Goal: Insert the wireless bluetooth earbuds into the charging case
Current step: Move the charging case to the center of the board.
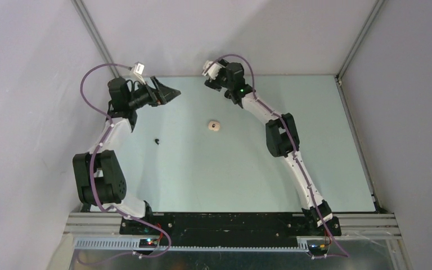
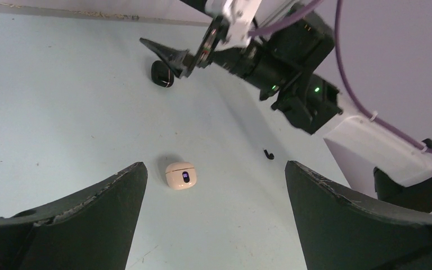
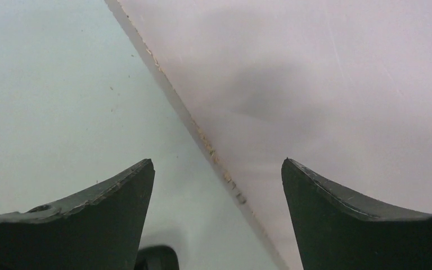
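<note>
Left pincer (image 2: 215, 166): fingers spread wide, holding nothing. It hangs above the table (image 2: 62, 112) at the far left and points across the work, which I judge to be a waiting stance.
Right pincer (image 3: 217, 161): also spread and bare, low at the far edge where the table meets the wall (image 3: 343, 84).
Reason for right placing: a dark rounded thing (image 2: 162, 74) lies just under its tips. I judge it is set to take that up. I cannot tell if this is a second case.
Pale case (image 2: 181, 175): flat at mid-table, well apart from both pincers. Lid is shut.
Black earbud (image 2: 268, 154): loose on the table well to the left of the pale case, not touching it.
Count: two pincers, one pale case, one dark rounded thing, one black earbud. No pale earbuds seen.
</note>
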Controlling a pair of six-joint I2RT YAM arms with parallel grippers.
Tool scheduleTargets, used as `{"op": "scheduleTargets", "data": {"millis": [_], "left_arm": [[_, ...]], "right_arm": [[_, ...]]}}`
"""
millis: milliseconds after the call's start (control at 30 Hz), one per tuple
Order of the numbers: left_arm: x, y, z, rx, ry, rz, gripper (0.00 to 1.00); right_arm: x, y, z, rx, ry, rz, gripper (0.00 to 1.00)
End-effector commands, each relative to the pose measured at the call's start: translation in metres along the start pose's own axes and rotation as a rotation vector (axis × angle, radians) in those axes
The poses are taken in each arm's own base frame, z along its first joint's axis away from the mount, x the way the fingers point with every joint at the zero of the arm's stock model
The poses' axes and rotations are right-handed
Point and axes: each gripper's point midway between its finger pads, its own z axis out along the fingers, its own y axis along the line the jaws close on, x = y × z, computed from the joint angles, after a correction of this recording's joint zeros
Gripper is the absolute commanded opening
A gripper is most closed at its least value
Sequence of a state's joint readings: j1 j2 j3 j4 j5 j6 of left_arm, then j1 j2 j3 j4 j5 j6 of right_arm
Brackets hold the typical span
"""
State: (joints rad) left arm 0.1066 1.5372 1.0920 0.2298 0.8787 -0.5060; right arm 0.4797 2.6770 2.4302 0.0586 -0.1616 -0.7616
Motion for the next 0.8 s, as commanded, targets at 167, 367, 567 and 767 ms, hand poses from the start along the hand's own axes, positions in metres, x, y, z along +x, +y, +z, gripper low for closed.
{"op": "scheduleTargets", "data": {"millis": [167,367,567,767], "left_arm": [[-0.009,0.007,-0.007,0.030,-0.034,-0.031,1.00],[-0.010,0.008,-0.008,0.042,-0.041,-0.050,0.99],[-0.013,0.007,-0.008,0.057,-0.044,-0.060,0.99],[-0.015,0.005,-0.011,0.060,-0.052,-0.056,0.99]], "right_arm": [[0.030,0.000,0.021,0.122,0.019,-0.243,0.91],[0.055,-0.008,0.020,0.136,0.076,-0.262,0.93],[0.077,-0.014,0.012,0.137,0.170,-0.236,0.93],[0.100,-0.016,-0.007,0.086,0.288,-0.118,0.92]]}}
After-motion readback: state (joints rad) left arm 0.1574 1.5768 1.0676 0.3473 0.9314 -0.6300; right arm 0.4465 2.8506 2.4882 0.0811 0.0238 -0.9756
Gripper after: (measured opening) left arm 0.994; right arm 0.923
